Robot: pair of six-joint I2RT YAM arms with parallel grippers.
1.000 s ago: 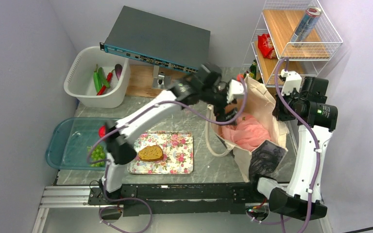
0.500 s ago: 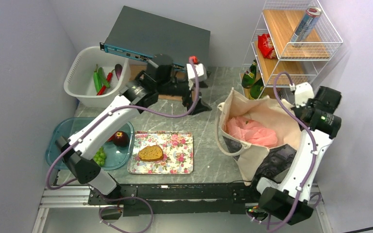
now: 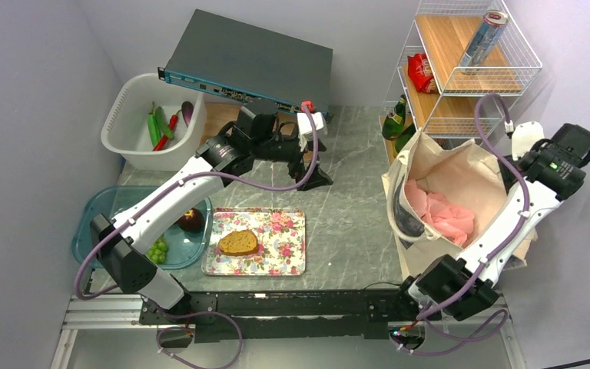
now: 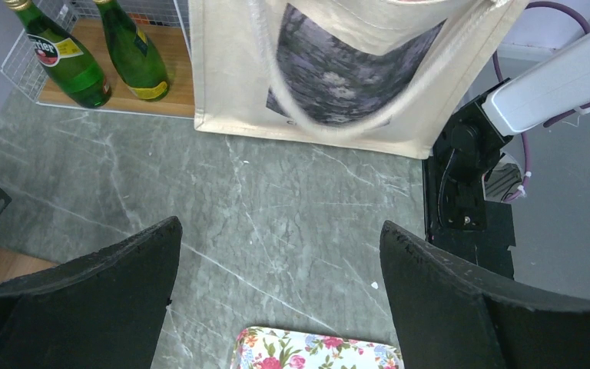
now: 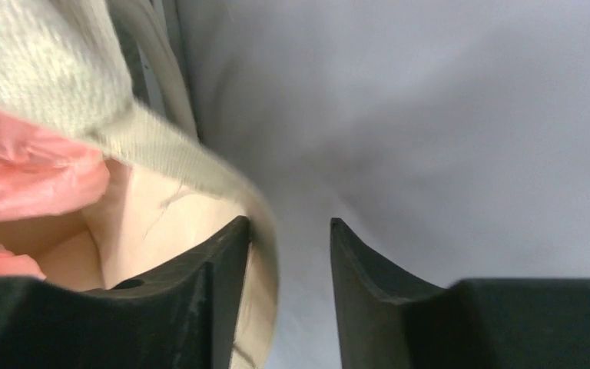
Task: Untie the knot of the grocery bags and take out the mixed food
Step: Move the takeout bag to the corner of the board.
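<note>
Pink plastic bag [image 3: 439, 214] lies crumpled inside the canvas tote [image 3: 472, 169], at the right side of the table [image 3: 349, 223]. We cannot pick out the knot in the bunched film. The tote stands with its mouth open; the left wrist view shows its dark printed panel.

Right gripper [image 5: 290, 261] sits at the tote's rim, fingers a little apart. The rim lies against the inner face of one finger, and the other finger is clear of it.

Left gripper [image 4: 279, 225] hovers over bare table between the tote and the flowered tray [image 3: 284, 257], jaws wide apart and empty.

We note:
- a bread slice [image 3: 238, 242] on the tray
- grapes [image 3: 156, 248] and a dark red fruit [image 3: 192, 220] in the teal bin [image 3: 107, 223]
- peppers [image 3: 156, 127] and an eggplant [image 3: 187, 112] in the white basket [image 3: 127, 142]
- two green bottles [image 4: 65, 65] on the low shelf of the wire rack [image 3: 442, 42], just beside the tote
</note>
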